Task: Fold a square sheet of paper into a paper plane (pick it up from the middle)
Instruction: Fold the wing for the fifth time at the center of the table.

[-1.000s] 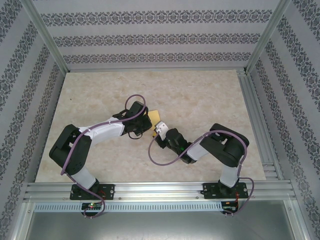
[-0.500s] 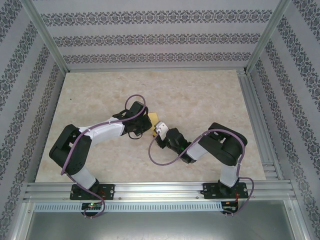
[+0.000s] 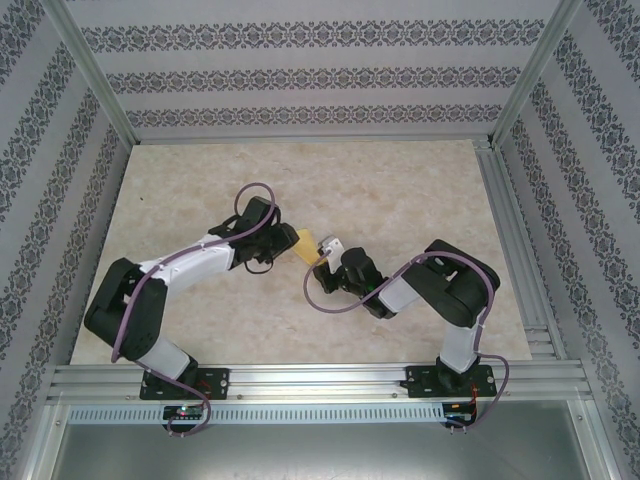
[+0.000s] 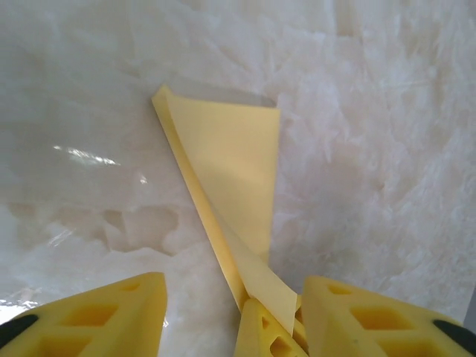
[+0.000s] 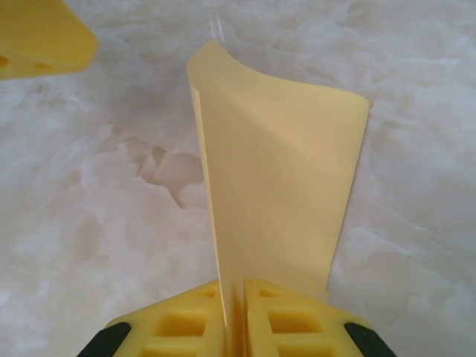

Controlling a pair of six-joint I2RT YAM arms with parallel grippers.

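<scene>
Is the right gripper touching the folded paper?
Touching: the right wrist view shows the right gripper closed on the near end of the folded paper.

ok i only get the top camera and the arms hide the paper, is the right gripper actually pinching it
observer: yes. On its wrist camera the right gripper is shut on the narrow end of the paper.
operator: and the left one
observer: the left gripper is open, its jaws wide apart, clear of the paper.
operator: what shape is the paper in
observer: it is folded along one long crease and tapers, narrow at the pinch and widest at the far end.
</scene>
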